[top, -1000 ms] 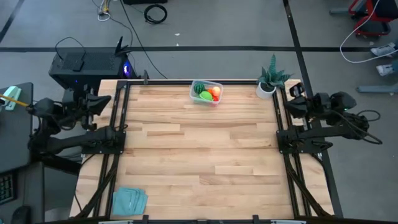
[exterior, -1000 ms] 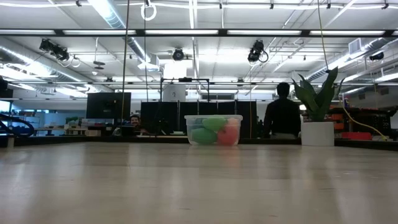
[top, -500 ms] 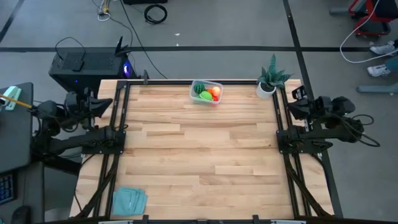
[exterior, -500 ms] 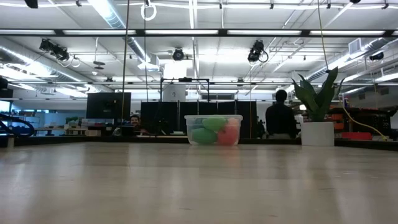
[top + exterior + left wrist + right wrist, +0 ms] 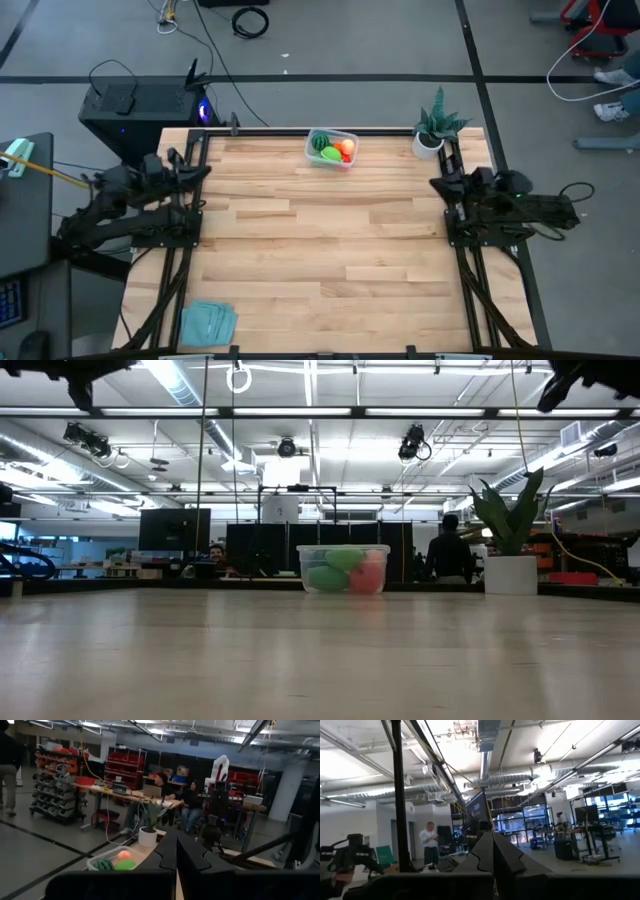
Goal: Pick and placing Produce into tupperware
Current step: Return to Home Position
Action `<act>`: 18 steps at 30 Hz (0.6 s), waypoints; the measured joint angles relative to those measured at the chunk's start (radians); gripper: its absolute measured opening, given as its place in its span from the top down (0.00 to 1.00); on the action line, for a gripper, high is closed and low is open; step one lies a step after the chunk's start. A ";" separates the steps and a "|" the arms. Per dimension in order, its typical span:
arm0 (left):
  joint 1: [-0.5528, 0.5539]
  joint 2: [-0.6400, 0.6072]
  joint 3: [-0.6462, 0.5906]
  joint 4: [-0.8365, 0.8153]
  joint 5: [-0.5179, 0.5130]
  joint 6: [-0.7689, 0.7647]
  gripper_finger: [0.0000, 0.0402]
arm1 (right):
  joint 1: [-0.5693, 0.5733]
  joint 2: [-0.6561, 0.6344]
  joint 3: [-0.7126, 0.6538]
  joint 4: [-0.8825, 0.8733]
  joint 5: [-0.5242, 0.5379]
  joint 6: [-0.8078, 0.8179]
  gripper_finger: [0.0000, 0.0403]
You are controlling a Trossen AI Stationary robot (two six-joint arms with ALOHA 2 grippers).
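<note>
Two claws, both with fingers pressed together and holding nothing. The left claw (image 5: 192, 168) sits over the left edge of the desk (image 5: 320, 250). The right claw (image 5: 441, 186) sits over the right edge, near a potted plant (image 5: 432, 128). Both are well apart from the tupperware (image 5: 350, 135), which stands at the middle of the desk's far edge. The produce (image 5: 333, 150) lies inside it: green, red and peach-orange pieces. No loose piece shows on the desk, so the sorting looks finished. A teal cloth (image 5: 208, 322) lies at the near left corner.

With only the return to rest left, each arm does best folding straight back along its own side. The fingers should be kept closed, and the right arm should pass clear of the plant's leaves. Neither arm needs to cross the middle, so the box should be left undisturbed.
</note>
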 joint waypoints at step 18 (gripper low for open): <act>0.000 0.000 -0.331 0.209 0.000 -0.042 0.99 | 0.000 0.009 -0.226 0.168 -0.001 0.072 0.99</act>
